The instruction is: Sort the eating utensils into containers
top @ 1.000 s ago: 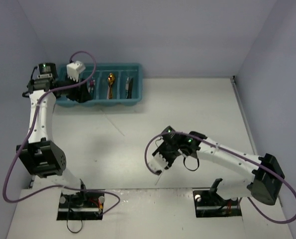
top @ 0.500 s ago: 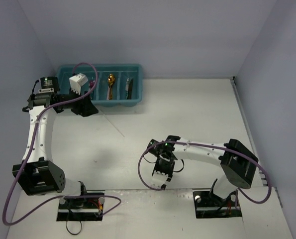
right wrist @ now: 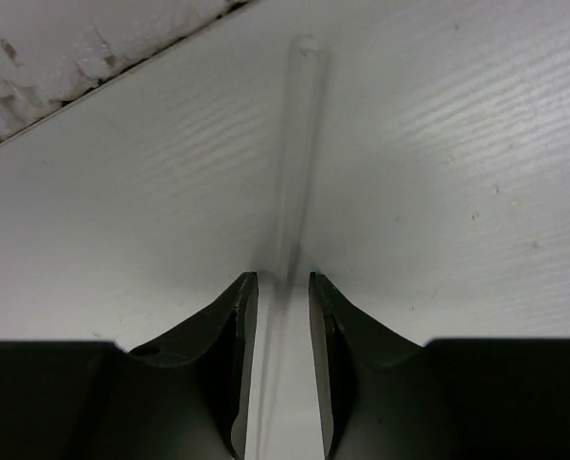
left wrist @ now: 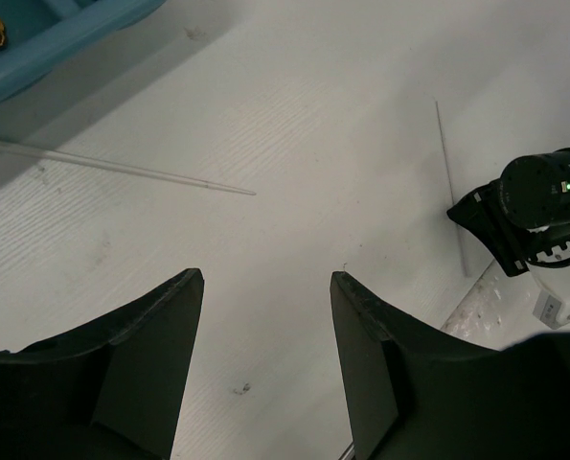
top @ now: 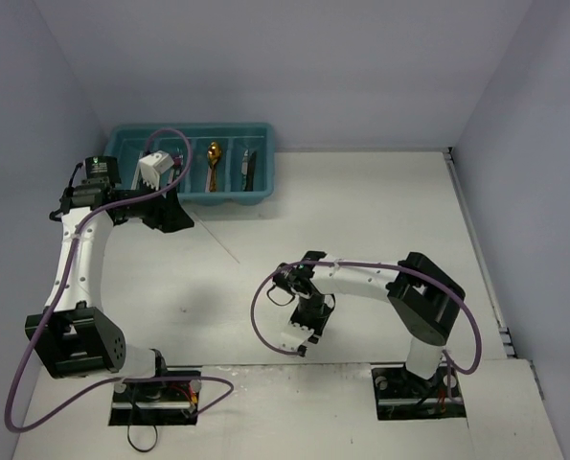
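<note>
The teal tray (top: 265, 182) stands at the far left; a gold spoon (top: 213, 158) and a dark knife (top: 247, 168) lie in its right compartments. One white chopstick (top: 215, 238) lies on the table in front of the tray, also in the left wrist view (left wrist: 122, 168). My left gripper (top: 174, 216) hangs open and empty (left wrist: 265, 278) just in front of the tray. My right gripper (top: 304, 326) is low at the table's front. Its jaws stand narrowly apart (right wrist: 283, 280) on either side of a second chopstick (right wrist: 299, 144), which lies flat between them.
The tray's corner (left wrist: 64, 34) shows at the top left of the left wrist view. The right gripper sits partway along the second chopstick (left wrist: 449, 182). The table's rough front edge strip (right wrist: 74, 67) runs just beyond the right gripper.
My left gripper has pulled back out of the tray toward the near side. My right arm has folded in and swung left, bringing its gripper down over the chopstick at the front.
</note>
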Available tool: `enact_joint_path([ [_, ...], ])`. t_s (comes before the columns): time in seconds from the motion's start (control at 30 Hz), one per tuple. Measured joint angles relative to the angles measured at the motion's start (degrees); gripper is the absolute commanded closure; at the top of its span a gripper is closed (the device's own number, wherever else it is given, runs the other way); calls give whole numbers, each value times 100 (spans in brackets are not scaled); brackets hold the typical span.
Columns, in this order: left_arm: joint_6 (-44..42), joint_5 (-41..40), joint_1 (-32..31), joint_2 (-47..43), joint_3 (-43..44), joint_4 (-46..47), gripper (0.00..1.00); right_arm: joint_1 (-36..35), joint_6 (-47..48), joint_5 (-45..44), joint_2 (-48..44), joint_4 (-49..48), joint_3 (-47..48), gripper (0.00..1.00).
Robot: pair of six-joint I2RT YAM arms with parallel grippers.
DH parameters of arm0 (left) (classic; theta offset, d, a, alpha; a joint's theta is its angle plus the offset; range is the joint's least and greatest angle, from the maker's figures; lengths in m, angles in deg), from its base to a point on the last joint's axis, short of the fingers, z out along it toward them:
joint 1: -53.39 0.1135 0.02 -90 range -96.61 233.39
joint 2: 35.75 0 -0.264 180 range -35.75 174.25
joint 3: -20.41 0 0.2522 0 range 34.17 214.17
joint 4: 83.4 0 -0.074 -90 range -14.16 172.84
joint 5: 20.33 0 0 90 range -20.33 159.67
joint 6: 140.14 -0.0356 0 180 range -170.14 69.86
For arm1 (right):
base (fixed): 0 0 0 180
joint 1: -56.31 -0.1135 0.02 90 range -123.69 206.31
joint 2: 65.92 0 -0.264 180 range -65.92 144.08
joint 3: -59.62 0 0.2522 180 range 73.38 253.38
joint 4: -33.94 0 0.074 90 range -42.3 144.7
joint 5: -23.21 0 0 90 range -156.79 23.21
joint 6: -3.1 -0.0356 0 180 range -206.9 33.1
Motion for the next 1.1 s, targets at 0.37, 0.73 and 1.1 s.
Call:
enact_joint_path([
  [0.37, 6, -2, 0, -20, -167, -4, 47, 169, -205, -10, -230, -455, -297, 97],
  [0.73, -107, 13, 0, -292, -356, -1, 46, 167, -1263, 97, -291, -829, -212, 100],
  [1.1, 113, 1306, 67, -557, -1331, 85, 41, -22, -1706, 205, -743, -1179, 700, 100],
])
